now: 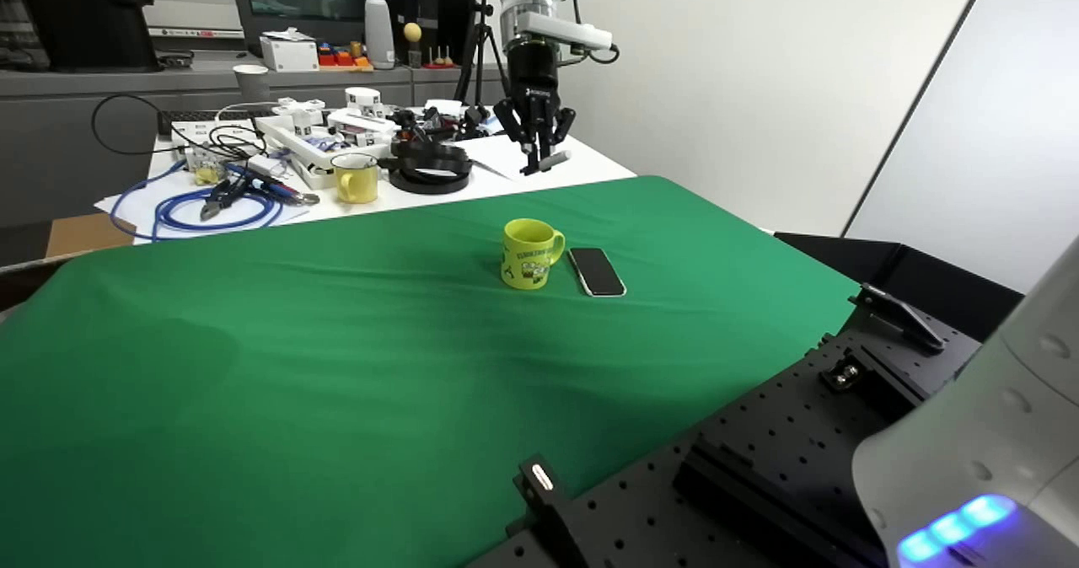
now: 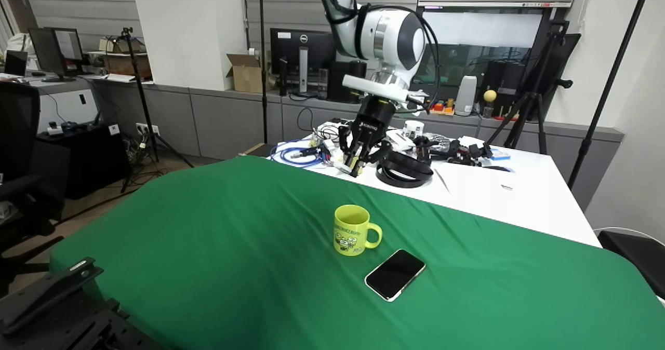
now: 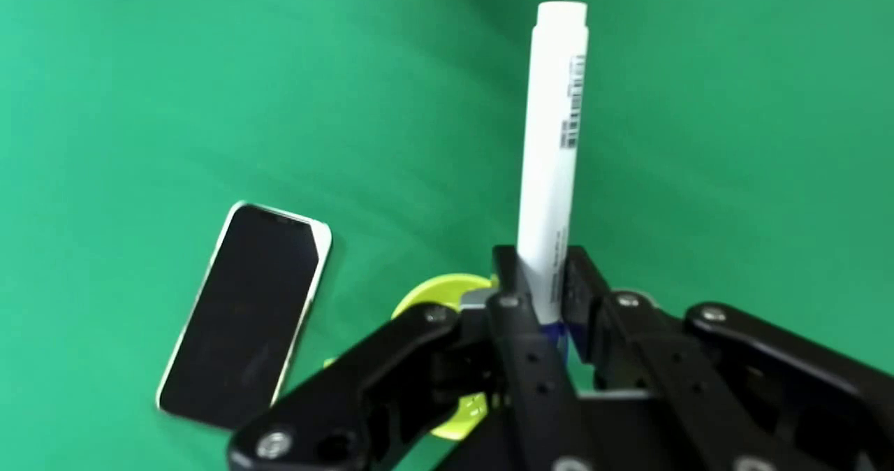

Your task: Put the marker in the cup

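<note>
The cup (image 1: 527, 265), a yellow-green mug with a handle, stands upright on the green cloth in both exterior views (image 2: 349, 238). In the wrist view it (image 3: 447, 289) shows lower left of the jaws, largely hidden by the gripper. My gripper (image 3: 541, 254) is shut on the marker (image 3: 552, 149), a white stick with a barcode and blue at its gripped end. The marker's free end points away from the jaws. In an exterior view the gripper (image 1: 539, 157) is raised, with the marker (image 1: 555, 161) lying sideways across its tips. The gripper (image 2: 355, 167) also shows raised in an exterior view.
A black phone (image 1: 598, 272) lies flat beside the cup's handle side. A yellow mug (image 1: 357, 182), a black coil (image 1: 428, 169), blue cable (image 1: 215, 222) and pliers lie on the white table (image 2: 499, 199) behind. A black mounting plate (image 1: 674, 501) borders the cloth.
</note>
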`<state>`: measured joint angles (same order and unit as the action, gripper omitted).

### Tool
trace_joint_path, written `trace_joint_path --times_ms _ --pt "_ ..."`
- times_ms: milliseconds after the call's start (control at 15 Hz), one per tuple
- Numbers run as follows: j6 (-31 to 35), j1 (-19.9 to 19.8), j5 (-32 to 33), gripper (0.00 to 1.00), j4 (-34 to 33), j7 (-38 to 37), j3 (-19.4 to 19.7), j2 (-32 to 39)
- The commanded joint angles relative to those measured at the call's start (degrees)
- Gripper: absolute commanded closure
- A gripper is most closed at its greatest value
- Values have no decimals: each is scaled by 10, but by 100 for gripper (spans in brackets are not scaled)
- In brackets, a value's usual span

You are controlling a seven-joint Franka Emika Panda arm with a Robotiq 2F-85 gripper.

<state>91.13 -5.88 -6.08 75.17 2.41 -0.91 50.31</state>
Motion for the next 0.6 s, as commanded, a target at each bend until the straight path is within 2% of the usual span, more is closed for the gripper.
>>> trace_joint_path --times_ms 0,200,533 --pt "-147 -24 -35 95 -120 -16 2 72" --pt "-210 -42 -65 95 -175 -29 2 121" --pt "-228 -65 -111 95 -242 -44 -1 196"
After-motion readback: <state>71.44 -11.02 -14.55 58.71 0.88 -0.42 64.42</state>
